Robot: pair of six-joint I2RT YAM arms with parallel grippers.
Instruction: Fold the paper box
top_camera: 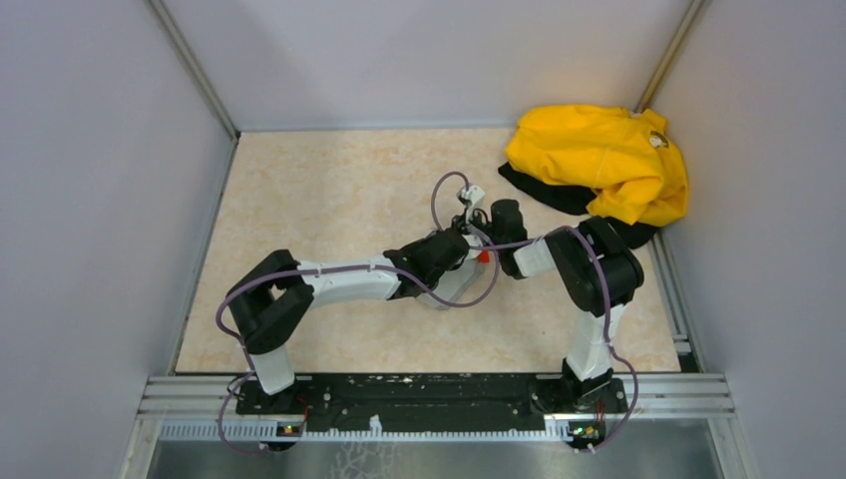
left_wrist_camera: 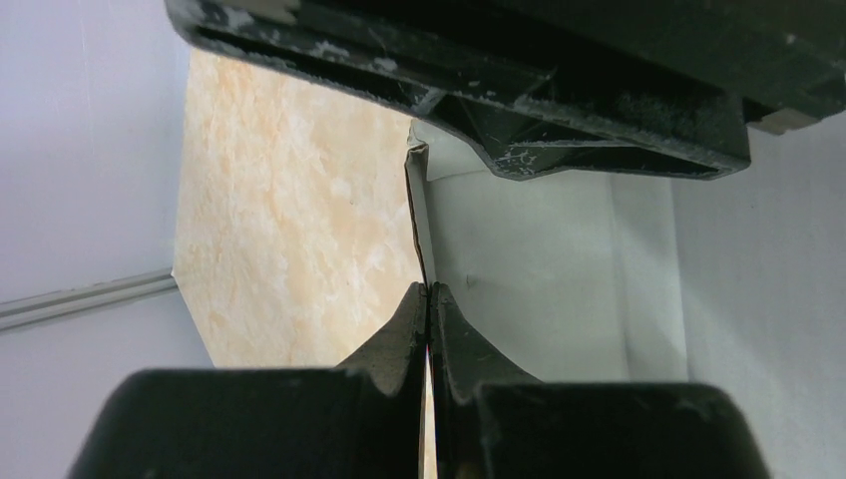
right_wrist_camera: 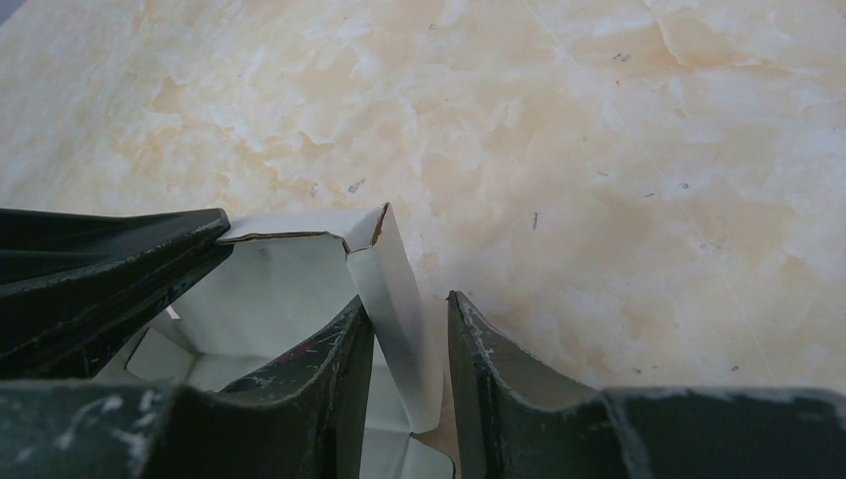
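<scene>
L grip [left_wrist_camera: 429,295] pinches box [left_wrist_camera: 539,269] wall shut; R grip [right_wrist_camera: 407,301] part-open astride another wall, not clamped. Hold L firm, close R square.

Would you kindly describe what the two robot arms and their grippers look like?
Both the left arm and the right arm alternate white tubular links with bulky black joint housings. A thin purple cable loops loosely along each. The left gripper and the right gripper have black wedge-shaped fingers, scuffed and flecked with pale scratches.
</scene>
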